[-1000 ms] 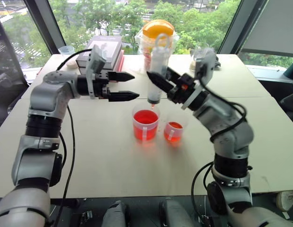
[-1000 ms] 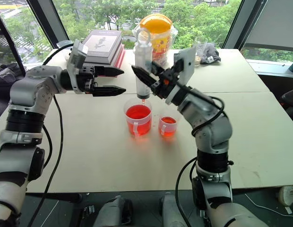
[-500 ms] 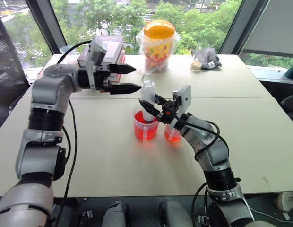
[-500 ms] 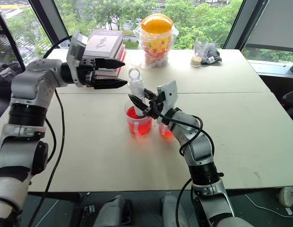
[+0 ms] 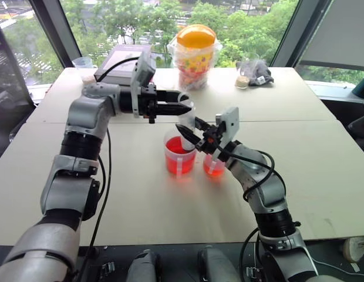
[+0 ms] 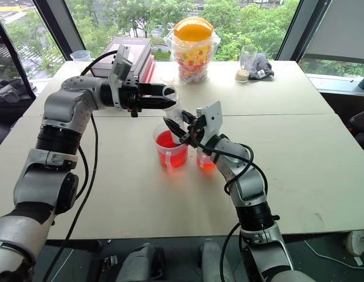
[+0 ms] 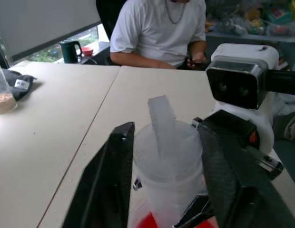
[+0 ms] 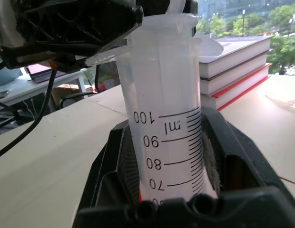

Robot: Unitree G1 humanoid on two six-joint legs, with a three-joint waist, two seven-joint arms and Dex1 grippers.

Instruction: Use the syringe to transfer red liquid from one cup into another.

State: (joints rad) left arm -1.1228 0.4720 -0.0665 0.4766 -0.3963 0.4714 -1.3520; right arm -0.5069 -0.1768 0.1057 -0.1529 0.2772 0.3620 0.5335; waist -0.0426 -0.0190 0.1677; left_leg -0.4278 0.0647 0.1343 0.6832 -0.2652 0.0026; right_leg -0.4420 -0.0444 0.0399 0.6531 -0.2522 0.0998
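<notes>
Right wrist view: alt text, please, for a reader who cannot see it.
A clear syringe with printed scale marks stands upright, clamped between the right gripper's two black fingers. The left gripper sits at its top, and stacked books lie on the table behind.

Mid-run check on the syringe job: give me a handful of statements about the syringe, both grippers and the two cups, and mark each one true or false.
1. The right gripper is clamped on the syringe barrel. True.
2. The syringe lies flat on the table. False: it stands upright, its lower end in the taller cup.
3. The left gripper has its fingers either side of the syringe's top. True.
4. The shorter cup is empty. False: it holds red liquid.
5. The shorter cup is stacked inside the taller one. False: it stands beside it, on the robot's right.
</notes>
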